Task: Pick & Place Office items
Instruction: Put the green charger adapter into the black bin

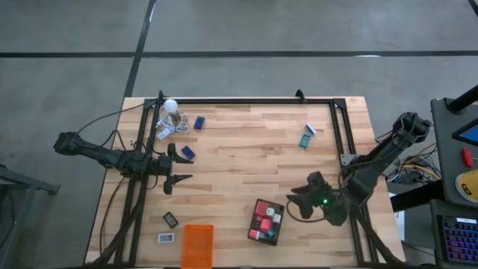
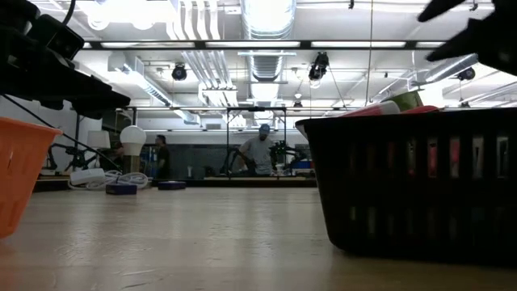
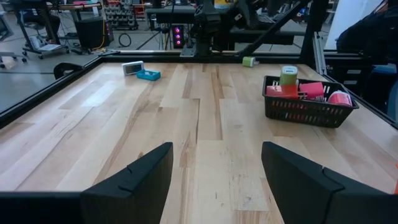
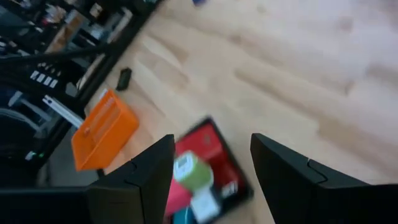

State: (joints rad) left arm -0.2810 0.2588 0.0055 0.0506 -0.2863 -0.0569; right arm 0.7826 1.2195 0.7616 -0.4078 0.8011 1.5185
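The office items lie scattered: two dark blue blocks at the far left, teal-and-white boxes at the far right, and two small black-and-white rectangles near the front left. Red, pink and green pieces fill the black tray. My right gripper hangs open just right of and above that tray, with nothing between its fingers. My left gripper waits open at the table's left, also with nothing between its fingers.
An orange tray stands at the front edge, left of the black tray. A white bulb and cords sit at the far left corner. A black frame borders the table. Bare wood spans the middle. People show in the room beyond.
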